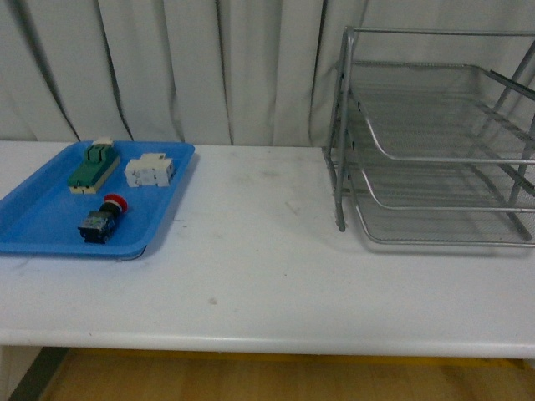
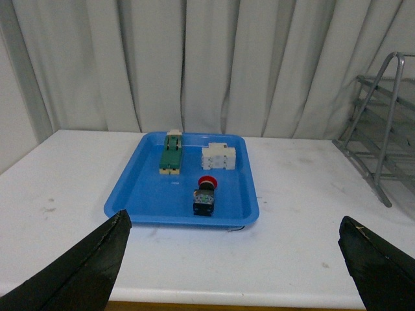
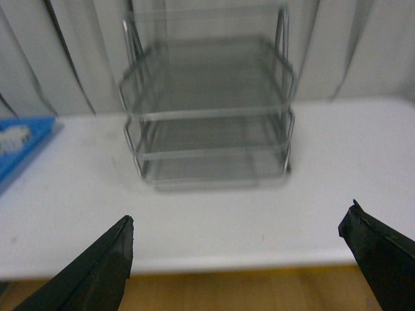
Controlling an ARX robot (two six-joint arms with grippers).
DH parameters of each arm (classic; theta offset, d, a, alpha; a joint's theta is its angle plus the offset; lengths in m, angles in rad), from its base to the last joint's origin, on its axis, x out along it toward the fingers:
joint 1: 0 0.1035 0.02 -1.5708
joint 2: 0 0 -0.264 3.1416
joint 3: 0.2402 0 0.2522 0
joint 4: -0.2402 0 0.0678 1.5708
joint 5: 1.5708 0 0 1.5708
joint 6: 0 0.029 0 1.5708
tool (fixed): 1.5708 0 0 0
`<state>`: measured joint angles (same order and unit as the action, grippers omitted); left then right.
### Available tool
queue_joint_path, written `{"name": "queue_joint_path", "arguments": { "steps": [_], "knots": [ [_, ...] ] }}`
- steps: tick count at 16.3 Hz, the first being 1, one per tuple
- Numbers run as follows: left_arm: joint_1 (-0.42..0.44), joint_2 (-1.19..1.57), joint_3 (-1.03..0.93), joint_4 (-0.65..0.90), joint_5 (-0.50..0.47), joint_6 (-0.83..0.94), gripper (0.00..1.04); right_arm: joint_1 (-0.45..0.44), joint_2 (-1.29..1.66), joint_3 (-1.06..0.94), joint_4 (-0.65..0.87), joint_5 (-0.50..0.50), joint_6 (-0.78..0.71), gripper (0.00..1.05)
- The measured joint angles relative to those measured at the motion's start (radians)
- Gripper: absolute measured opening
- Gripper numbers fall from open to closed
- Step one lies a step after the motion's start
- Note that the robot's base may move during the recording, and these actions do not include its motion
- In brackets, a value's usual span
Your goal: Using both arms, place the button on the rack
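Lying on its side in the blue tray (image 1: pixel 42 238), the button (image 1: pixel 102 219) is sitting close to the tray's near rim with its red cap pointing away from the robot. That is likely leaving its blocky body as the easiest part to pinch. Behind it, the green-and-cream switch (image 1: pixel 93 166) and the white component (image 1: pixel 149 171) are resting apart from it, so nothing is crowding the pick. The rack (image 1: pixel 341 167) is standing well apart at the right end of the white table (image 1: pixel 267 284), with its open tier mouths facing the robot. Judging by this spread, one arm is being asked to pick and the other to deliver.

No arm is showing in the front view, so only the wrist views are telling how the grippers stand. The left gripper (image 2: pixel 233 220) is hovering spread wide and empty, its fingers (image 2: pixel 97 265) framing the tray and button (image 2: pixel 206 194) from short of the table edge. The right gripper (image 3: pixel 238 217) is likewise gaping and holding nothing, aiming straight at the rack (image 3: pixel 207 111). That view is blurred, but its tiers are appearing bare. All three views are showing tray and rack together.
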<state>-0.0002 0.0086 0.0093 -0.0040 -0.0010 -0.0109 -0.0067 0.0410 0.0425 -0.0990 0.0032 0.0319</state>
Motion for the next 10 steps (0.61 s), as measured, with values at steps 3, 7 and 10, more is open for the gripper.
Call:
{"name": "queue_joint_path", "arguments": {
  "steps": [3, 7, 10],
  "knots": [
    [0.000, 0.000, 0.000, 0.000, 0.001, 0.000, 0.98, -0.100, 0.539, 0.193, 0.362, -0.031, 0.042, 0.98],
    [0.000, 0.000, 0.000, 0.000, 0.001, 0.000, 0.98, -0.100, 1.349, 0.637, 0.559, 0.012, 0.112, 0.98],
    [0.000, 0.000, 0.000, 0.000, 0.001, 0.000, 0.98, -0.114, 1.543, 0.802, 0.620, -0.105, 0.398, 0.98]
  ]
}}
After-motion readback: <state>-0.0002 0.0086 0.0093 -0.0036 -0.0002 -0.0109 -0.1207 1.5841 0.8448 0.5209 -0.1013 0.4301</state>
